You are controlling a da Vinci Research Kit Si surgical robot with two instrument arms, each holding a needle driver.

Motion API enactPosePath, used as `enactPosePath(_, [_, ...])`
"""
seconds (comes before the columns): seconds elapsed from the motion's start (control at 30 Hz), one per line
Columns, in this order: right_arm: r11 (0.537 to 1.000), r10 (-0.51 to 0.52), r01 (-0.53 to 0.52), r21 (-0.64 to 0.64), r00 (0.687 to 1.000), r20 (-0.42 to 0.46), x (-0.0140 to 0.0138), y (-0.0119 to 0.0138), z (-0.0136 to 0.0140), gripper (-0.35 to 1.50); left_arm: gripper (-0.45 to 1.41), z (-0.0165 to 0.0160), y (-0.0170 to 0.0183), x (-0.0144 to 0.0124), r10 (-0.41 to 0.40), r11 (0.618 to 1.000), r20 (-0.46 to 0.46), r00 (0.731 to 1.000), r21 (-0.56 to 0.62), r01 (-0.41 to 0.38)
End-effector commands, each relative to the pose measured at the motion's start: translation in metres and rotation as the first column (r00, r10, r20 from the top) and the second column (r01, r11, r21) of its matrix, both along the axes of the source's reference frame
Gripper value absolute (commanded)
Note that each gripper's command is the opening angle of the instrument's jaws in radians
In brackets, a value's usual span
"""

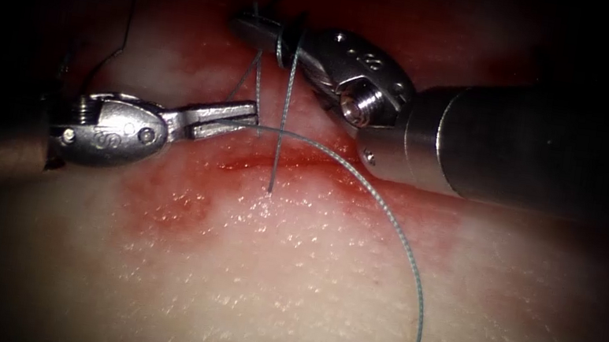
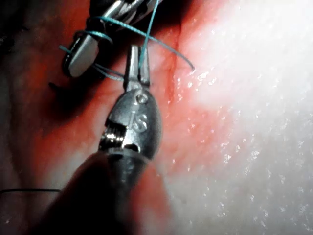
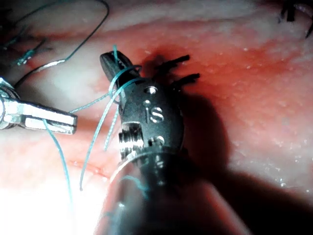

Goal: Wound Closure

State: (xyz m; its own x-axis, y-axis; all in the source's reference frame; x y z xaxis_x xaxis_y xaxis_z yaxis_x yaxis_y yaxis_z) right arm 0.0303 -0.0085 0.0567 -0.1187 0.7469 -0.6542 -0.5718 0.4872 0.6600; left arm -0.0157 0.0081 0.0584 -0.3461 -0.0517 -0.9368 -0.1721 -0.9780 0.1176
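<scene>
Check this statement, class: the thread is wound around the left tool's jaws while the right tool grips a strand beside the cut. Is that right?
Not quite: the tools are swapped. In the endoscope view the thread is wound around the right tool, and the left tool grips a strand beside the cut in the tissue. The right wrist view shows the same loops.

Surgical practice bench, tissue [image 1: 319, 292], thread [image 1: 399, 232]

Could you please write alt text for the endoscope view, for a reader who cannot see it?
Thread is looped around the right gripper, above the cut in the tissue. The left gripper is shut on a strand beside the cut; another strand enters the tissue just below it.
</scene>
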Motion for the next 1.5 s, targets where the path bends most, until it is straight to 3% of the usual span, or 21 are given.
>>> enactPosePath(0.03, [1.000, -0.020, 0.020, 0.007, 1.000, 0.003, 0.0012, -0.0011, 0.0000, -0.35, -0.45, 0.0006, 0.0000, -0.0004, 0.000, 1.000, 0.000, 1.000, -0.002, 0.000])
enactPosePath(0.2, [0.999, -0.038, 0.038, -0.011, 0.999, 0.010, 0.0010, -0.0031, -0.0015, -0.35, -0.45, 0.0005, -0.0008, 0.0002, 0.004, 1.000, -0.001, 1.000, -0.005, -0.004])
enactPosePath(0.37, [0.994, 0.066, -0.058, -0.097, 0.995, 0.075, -0.0020, -0.0066, -0.0026, -0.35, -0.45, 0.0001, -0.0015, 0.0021, 0.005, 1.000, -0.001, 1.000, 0.005, -0.005])
enactPosePath(0.5, [0.992, 0.044, -0.037, -0.119, 0.998, 0.055, -0.0030, -0.0095, -0.0027, -0.35, -0.45, 0.0004, -0.0008, 0.0030, -0.012, 1.000, -0.014, 1.000, 0.017, 0.012])
enactPosePath(0.73, [0.962, -0.012, 0.041, -0.269, 0.994, 0.109, -0.0031, -0.0127, -0.0055, -0.35, -0.45, 0.0001, 0.0041, 0.0039, -0.027, 0.998, -0.024, 0.999, 0.057, 0.029])
enactPosePath(1.1, [0.946, -0.059, 0.099, -0.308, 0.989, 0.136, -0.0035, -0.0162, -0.0096, -0.35, -0.45, -0.0006, 0.0116, 0.0052, -0.025, 0.999, -0.081, 0.996, 0.034, 0.028])
enactPosePath(1.5, [0.942, -0.075, 0.126, -0.311, 0.983, 0.170, -0.0037, -0.0177, -0.0112, -0.35, -0.45, -0.0019, 0.0189, 0.0059, -0.065, 0.996, -0.102, 0.993, -0.067, 0.059])
